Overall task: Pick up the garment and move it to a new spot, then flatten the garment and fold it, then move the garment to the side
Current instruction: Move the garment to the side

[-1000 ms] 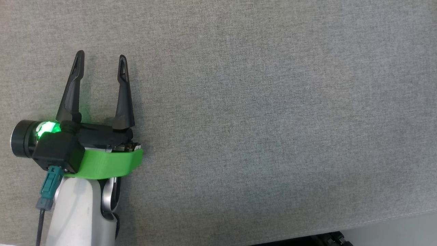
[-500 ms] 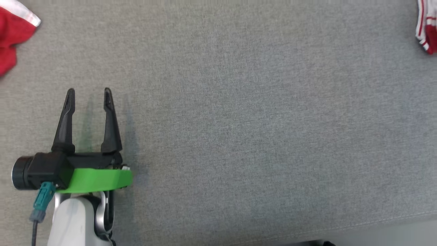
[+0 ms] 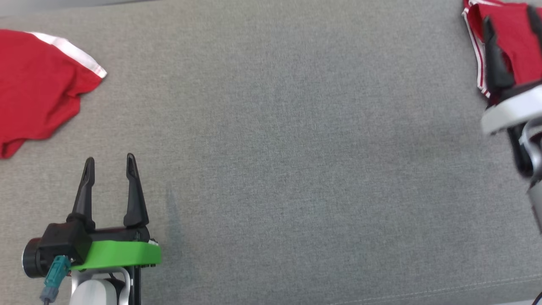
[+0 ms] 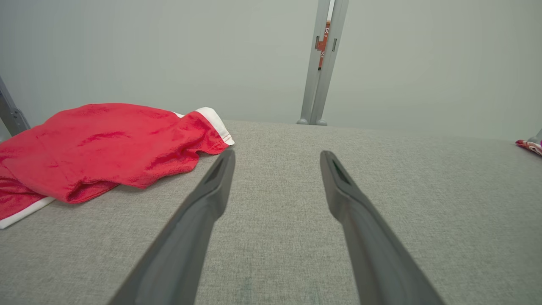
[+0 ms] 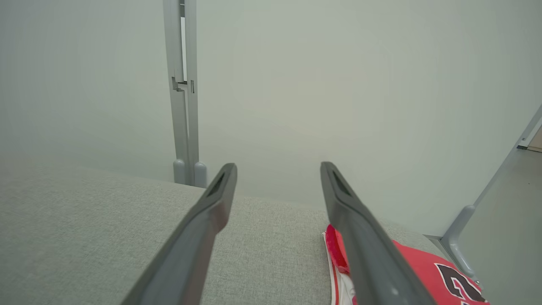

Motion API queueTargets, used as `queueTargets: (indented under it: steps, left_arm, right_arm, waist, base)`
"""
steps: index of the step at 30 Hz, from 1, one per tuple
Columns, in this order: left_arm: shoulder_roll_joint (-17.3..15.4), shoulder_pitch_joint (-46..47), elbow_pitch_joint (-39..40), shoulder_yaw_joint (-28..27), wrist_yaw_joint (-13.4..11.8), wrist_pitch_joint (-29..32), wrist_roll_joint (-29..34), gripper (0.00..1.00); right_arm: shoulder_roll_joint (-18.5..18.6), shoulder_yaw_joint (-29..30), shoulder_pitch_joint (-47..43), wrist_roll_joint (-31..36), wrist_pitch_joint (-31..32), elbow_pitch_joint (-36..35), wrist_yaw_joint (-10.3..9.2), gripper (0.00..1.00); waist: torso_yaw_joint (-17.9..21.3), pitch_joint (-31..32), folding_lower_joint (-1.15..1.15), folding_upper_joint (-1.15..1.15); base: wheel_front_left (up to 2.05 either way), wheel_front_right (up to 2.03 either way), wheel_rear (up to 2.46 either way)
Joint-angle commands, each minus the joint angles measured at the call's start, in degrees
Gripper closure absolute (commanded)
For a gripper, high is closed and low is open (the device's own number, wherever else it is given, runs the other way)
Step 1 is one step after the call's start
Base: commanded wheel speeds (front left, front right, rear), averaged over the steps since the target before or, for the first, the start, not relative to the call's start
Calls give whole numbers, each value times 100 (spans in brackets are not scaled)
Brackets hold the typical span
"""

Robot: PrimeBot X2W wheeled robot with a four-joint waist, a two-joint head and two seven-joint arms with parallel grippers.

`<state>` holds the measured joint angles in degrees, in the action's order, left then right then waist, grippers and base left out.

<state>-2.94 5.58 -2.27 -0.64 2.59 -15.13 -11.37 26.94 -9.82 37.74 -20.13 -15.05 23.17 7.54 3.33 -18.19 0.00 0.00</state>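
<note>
Fingers spread, empty on left gripper [image 3: 109,159], near-left of grey surface [image 3: 296,148] | right gripper [image 3: 510,21] fingers spread over red jersey [image 3: 518,46], far-right corner | red garment [image 3: 34,89], white-trimmed, far-left edge, apart from left gripper

Right pincer [image 3: 509,15] blurred, cut by edge; red jersey [image 3: 511,46] behind seemingly part-hidden.

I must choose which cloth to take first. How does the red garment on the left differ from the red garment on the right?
The left garment has one broad white band at its edge; the right garment has thin red-and-white striped trim. The right garment bears a black print; the left garment shows none. Both are red and lie on the grey surface.
</note>
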Motion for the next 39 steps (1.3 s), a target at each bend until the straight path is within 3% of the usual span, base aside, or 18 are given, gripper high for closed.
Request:
queueTargets:
  steps: [1,9,27,39]
  left_arm:
    - [1,-120,-42,4,5,1,-50,0]
    - [0,-299,-216,32,32,1,-88,0]
    - [0,-661,-545,4,145,1,-108,0]
    - [0,-828,-673,-34,201,1,-47,0]
  right_arm:
    - [-92,56,-295,78,-16,-105,-11,0]
    - [-754,160,-1352,146,-16,-609,-11,0]
    - [-1852,439,-3314,500,-16,-1479,-10,0]
    - [-2145,631,-3840,764,-16,-1540,-10,0]
  waist:
    - [-144,388,0,0]
    - [-156,759,0,0]
    - [-211,1456,0,0]
    - [-293,1790,0,0]
  base:
    - [0,0,0]
    - [0,0,0]
    - [0,0,0]
    - [0,0,0]
